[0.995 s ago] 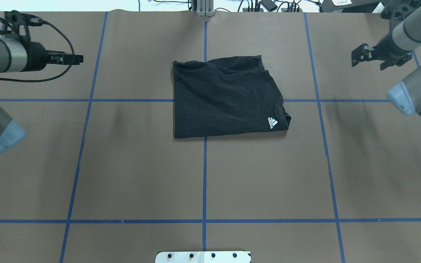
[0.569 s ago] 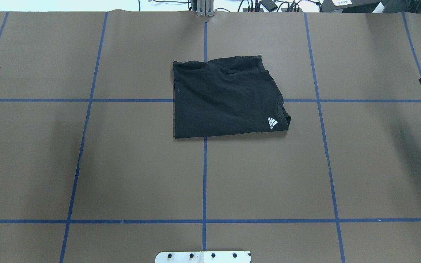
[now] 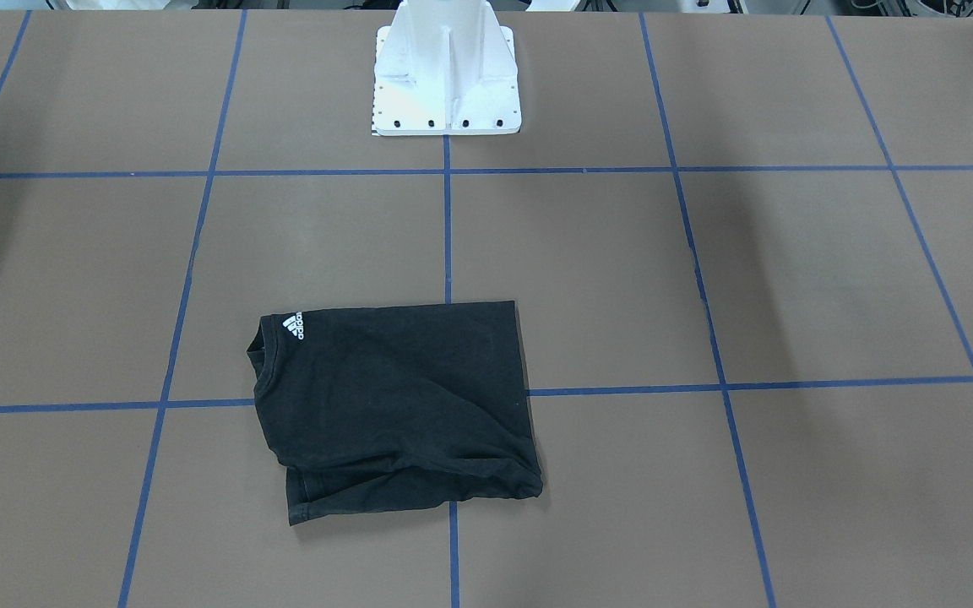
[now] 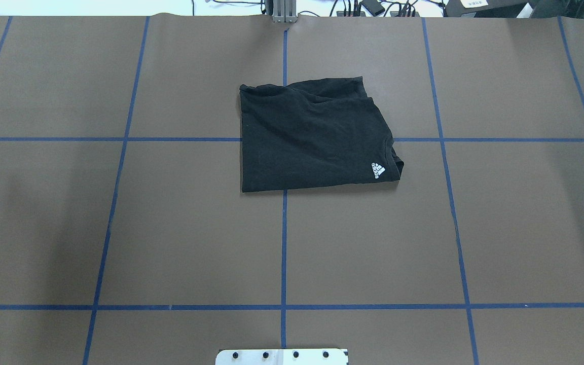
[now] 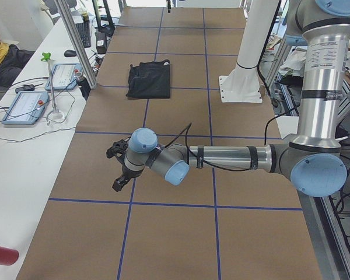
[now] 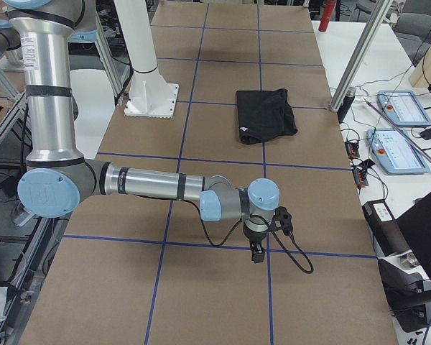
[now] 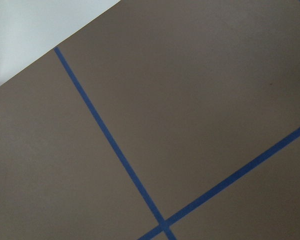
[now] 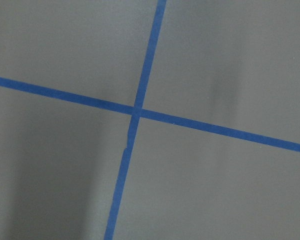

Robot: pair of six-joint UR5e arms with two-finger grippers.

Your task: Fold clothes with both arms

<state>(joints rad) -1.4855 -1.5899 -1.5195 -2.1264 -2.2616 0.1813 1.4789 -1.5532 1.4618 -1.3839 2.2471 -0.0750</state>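
You had both arms stretched out over the table, one toward each end. The left gripper hung tip-down well above the brown surface. It showed only in the left side view, so I cannot tell you whether its fingers were spread or pressed together. The right gripper pointed down the same way at the other end, seen in the right side view and at the top edge of the left one, and its state I cannot tell either.

The black T-shirt lay well apart from both grippers, between them, near the middle of the table. It was folded into a rough rectangle and lay flat. Its small white logo sat on the top layer beside the collar, at the corner turned toward the right gripper's end and toward the white pedestal. A lower layer of cloth peeked out along the edge farthest from the pedestal.

Under each gripper your wrist cameras showed only table covering and crossing blue tape lines. The left view also caught a pale strip past the table's edge, and the right view had one crossing near its centre.
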